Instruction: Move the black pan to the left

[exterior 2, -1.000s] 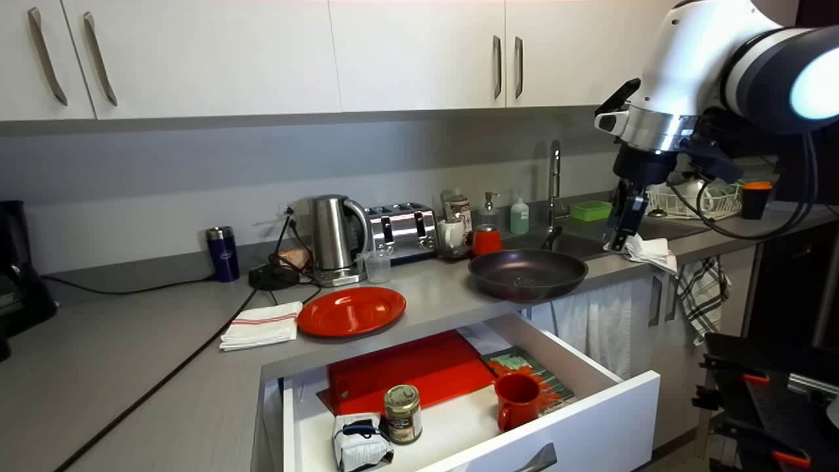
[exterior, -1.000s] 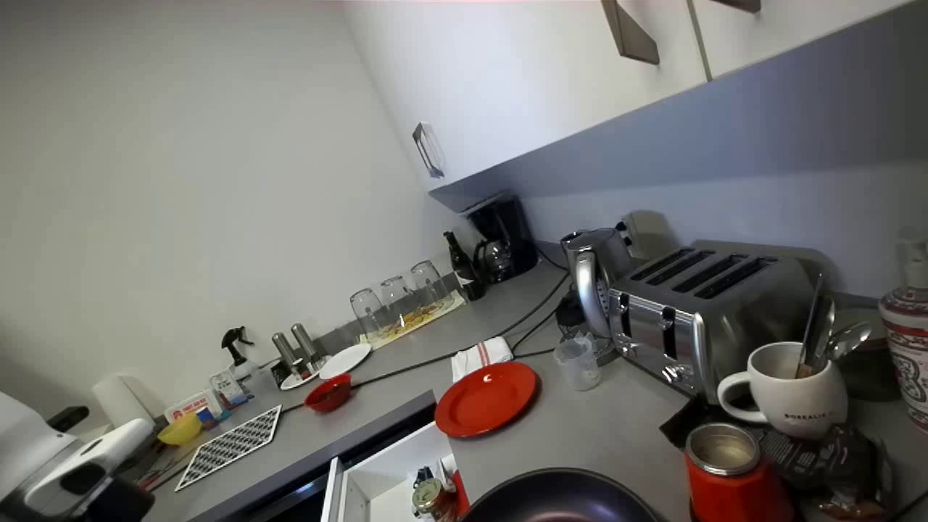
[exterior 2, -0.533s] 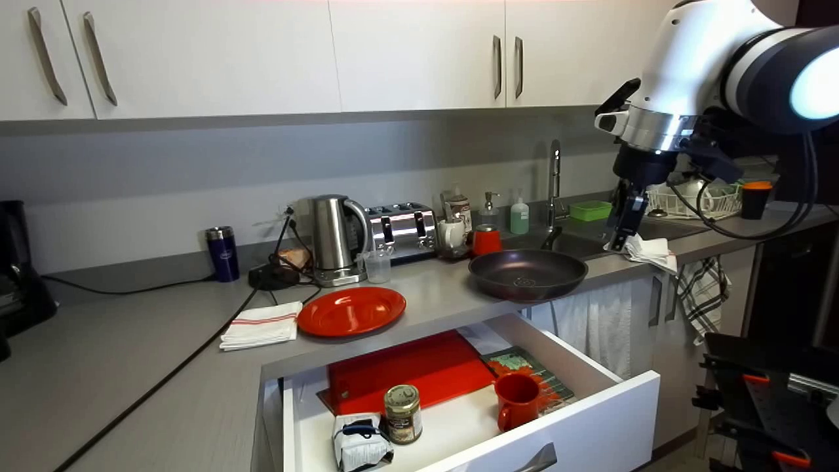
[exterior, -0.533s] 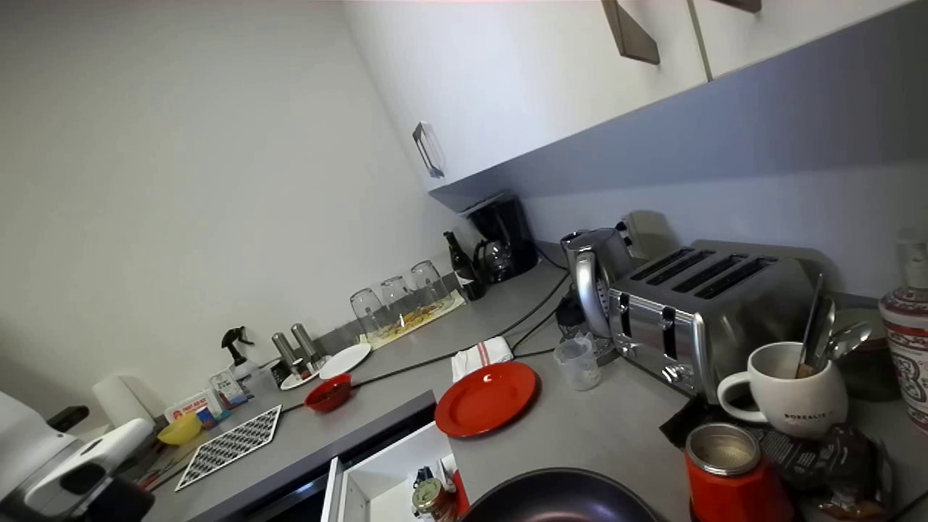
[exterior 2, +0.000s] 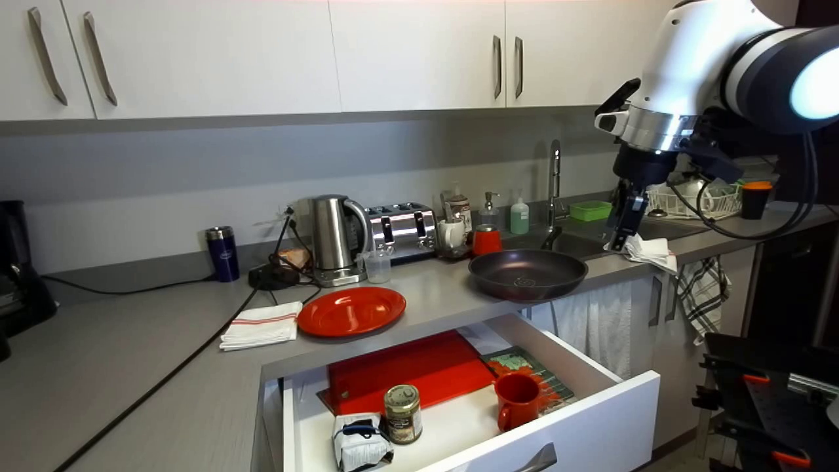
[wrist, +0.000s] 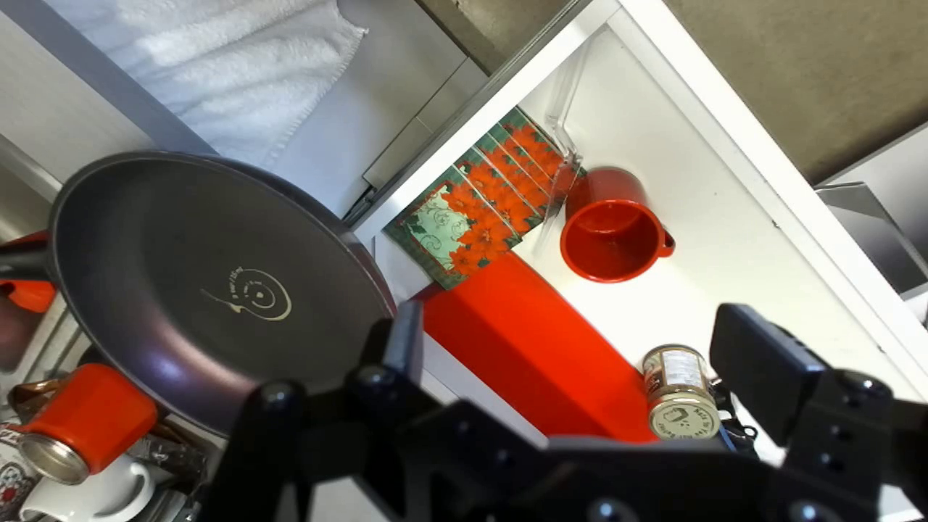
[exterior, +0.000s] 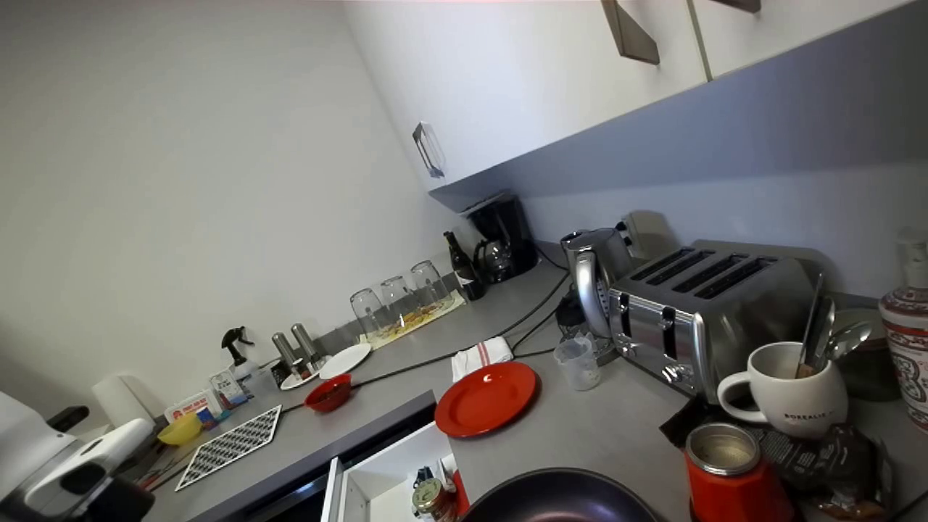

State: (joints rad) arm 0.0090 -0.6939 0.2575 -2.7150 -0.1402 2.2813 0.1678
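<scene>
The black pan (exterior 2: 527, 272) is round and shallow and sits flat on the counter, right of the red plate in an exterior view. Only its far part shows at the bottom edge of an exterior view (exterior: 560, 496). In the wrist view the pan (wrist: 217, 290) fills the left side, with its handle (wrist: 23, 261) cut off at the left edge. My gripper (wrist: 576, 337) is open and empty, its fingers wide apart. One finger overlaps the pan's edge in the picture. In an exterior view the gripper (exterior 2: 619, 223) hangs to the right of the pan, apart from it.
A red plate (exterior 2: 352, 312) and a folded towel (exterior 2: 262, 326) lie left of the pan. An open drawer (exterior 2: 564, 419) below holds a red mug (exterior 2: 518, 400) and a jar (exterior 2: 402, 414). A toaster (exterior 2: 401, 231), a kettle (exterior 2: 333, 236) and a red pot (exterior 2: 486, 240) stand behind.
</scene>
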